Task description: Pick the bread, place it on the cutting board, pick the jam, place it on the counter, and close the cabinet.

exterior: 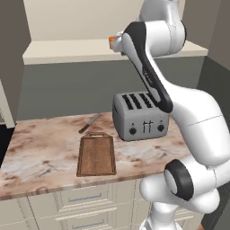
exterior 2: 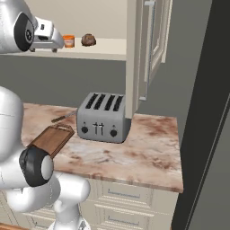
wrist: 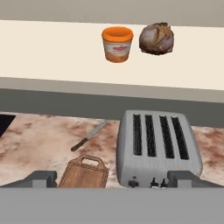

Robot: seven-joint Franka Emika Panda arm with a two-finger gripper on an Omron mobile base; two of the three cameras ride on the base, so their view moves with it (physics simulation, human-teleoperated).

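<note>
The bread sits on the cream shelf inside the open cabinet, with the jam just beside it at its nine o'clock in the hand view; the two stand close, though I cannot tell whether they touch. The right base view shows both as well, the jar in front of the gripper and the roll beyond it at three o'clock, while the left base view gives a mere sliver of orange jar behind the arm and hides the roll.

The gripper hangs level with the shelf, short of the jar. In the hand view its two fingertips stand spread wide apart with nothing between them.

Below on the counter, the cutting board lies bare, its handle pointing to twelve o'clock in the left base view. A knife lies just beyond it at about eleven o'clock, apart from the board. The toaster stands at the board's two o'clock. The right base view alone shows the cabinet door swung outward above the toaster.
</note>
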